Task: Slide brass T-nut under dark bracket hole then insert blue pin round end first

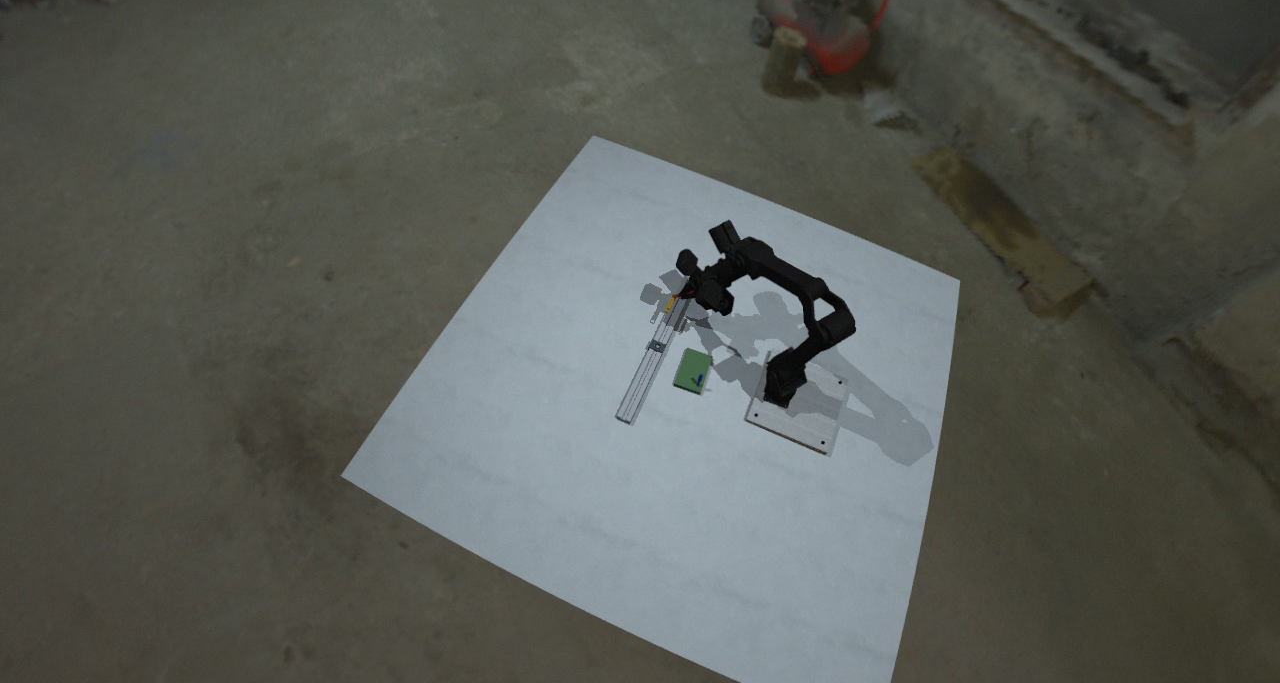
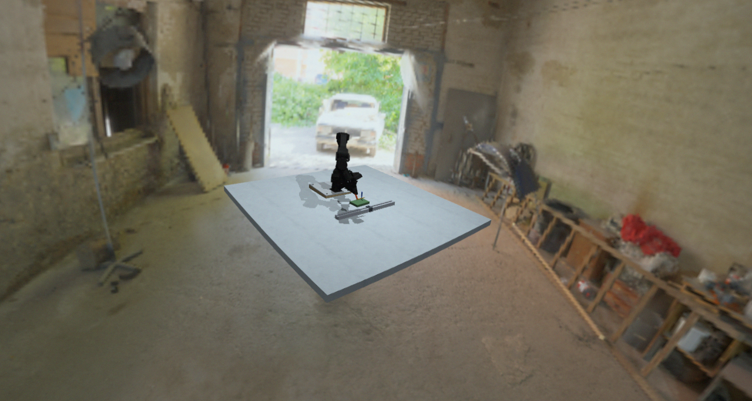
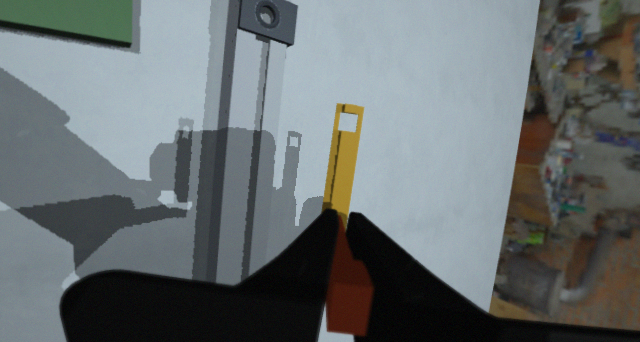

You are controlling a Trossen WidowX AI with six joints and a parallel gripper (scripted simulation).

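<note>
Gripping the handle (image 3: 350, 304), the nearly closed hand (image 1: 687, 292) (image 2: 355, 192) (image 3: 341, 221) leaves the nut (image 1: 669, 303) (image 3: 343, 167) jutting out, presumably for tipping into the rail (image 1: 640, 382) (image 2: 379, 206) (image 3: 225, 132).

Worn concrete floor (image 1: 223, 258) (image 2: 252, 304); stained walls (image 2: 631, 83); barred window (image 2: 345, 21) above bright doorway

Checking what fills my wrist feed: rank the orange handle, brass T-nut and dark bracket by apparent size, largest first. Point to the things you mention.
1. Orange handle (image 1: 680, 295) (image 3: 348, 302)
2. Brass T-nut (image 1: 670, 303) (image 3: 346, 167) and dark bracket (image 1: 657, 346) (image 3: 250, 18): too alike to rank.
</note>
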